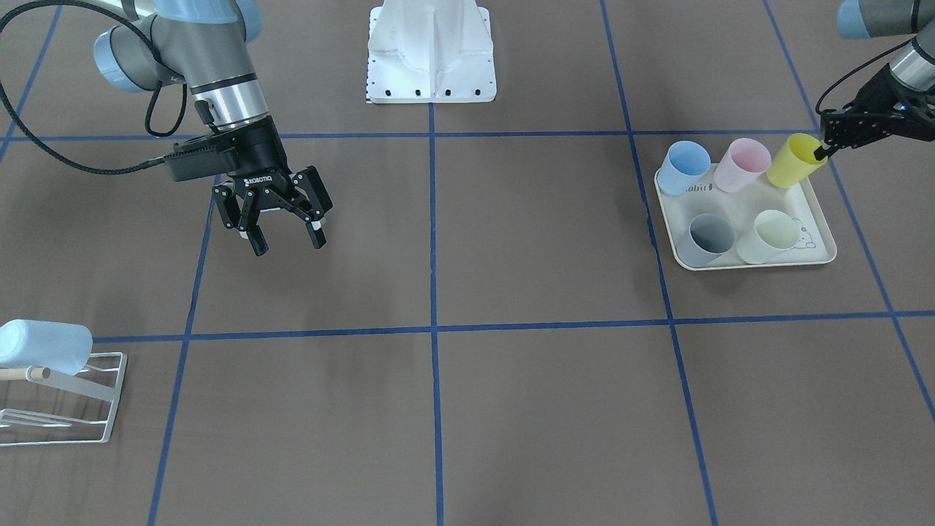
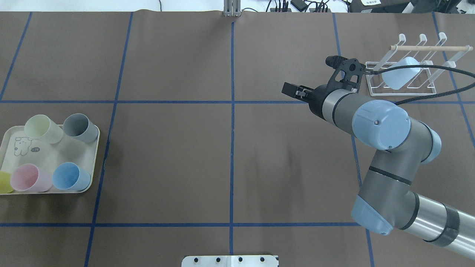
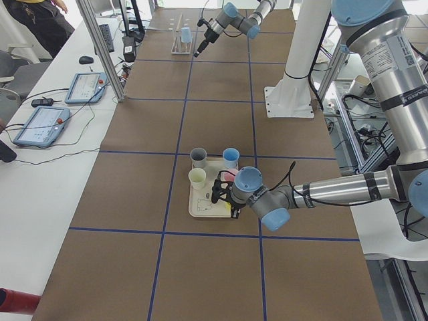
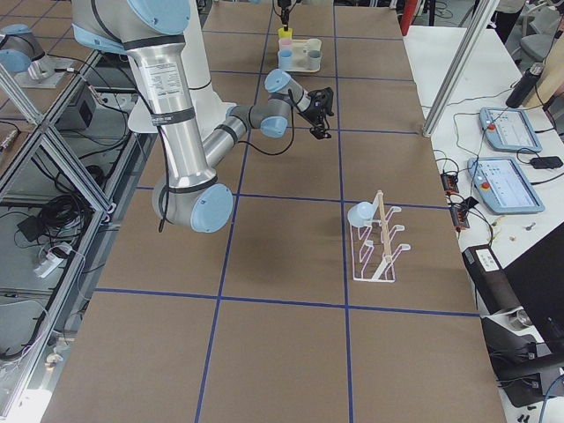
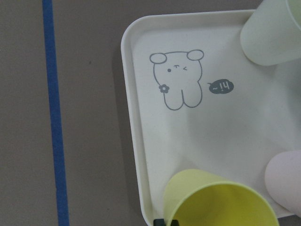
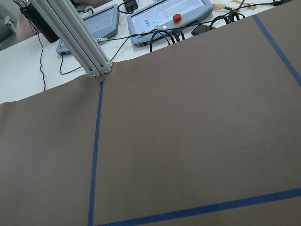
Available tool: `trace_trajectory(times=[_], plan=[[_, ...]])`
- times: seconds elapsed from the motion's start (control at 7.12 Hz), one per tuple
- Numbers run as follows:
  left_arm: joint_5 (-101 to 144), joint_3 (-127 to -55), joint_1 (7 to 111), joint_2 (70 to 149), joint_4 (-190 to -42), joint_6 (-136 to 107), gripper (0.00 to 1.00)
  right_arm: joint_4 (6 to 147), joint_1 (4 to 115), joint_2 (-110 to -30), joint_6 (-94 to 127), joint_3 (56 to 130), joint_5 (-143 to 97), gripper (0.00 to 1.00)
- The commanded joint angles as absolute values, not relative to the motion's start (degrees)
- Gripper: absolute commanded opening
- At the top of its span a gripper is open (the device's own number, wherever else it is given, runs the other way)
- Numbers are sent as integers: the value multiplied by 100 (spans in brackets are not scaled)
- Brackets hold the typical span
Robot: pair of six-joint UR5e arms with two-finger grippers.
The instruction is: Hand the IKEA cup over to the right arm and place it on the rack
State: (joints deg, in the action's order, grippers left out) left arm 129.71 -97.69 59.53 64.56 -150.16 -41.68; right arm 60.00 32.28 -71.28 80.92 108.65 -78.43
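Note:
A yellow IKEA cup (image 1: 795, 161) stands tilted at the back corner of the cream tray (image 1: 760, 261). My left gripper (image 1: 824, 150) is shut on its rim, one finger inside the mouth. In the left wrist view the yellow cup (image 5: 217, 201) fills the bottom edge, above the tray (image 5: 155, 141). My right gripper (image 1: 288, 243) hangs open and empty above the table, far from the tray. The white wire rack (image 1: 69, 398) with its wooden dowel sits at the table's other end and holds a pale blue cup (image 1: 44, 346); from overhead the rack (image 2: 402, 88) lies just beyond my right wrist.
Also on the tray are a blue cup (image 1: 687, 166), a pink cup (image 1: 741, 164), a grey cup (image 1: 707, 239) and a pale green cup (image 1: 771, 235). The white robot base (image 1: 431, 58) stands at the table's middle edge. Blue tape lines divide the brown mat.

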Motion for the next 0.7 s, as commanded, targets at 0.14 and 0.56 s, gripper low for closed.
trace_trajectory(times=[0.14,0.56], plan=[[13034,-10755,7156,6257,-14768,-4157,0,5898,3130,-6988,8086,10811,-7822,100],[13017,-10731,7321,8017,-13438,-4315,0,4102,2744,-6970,8652,10198,-7770,100]])
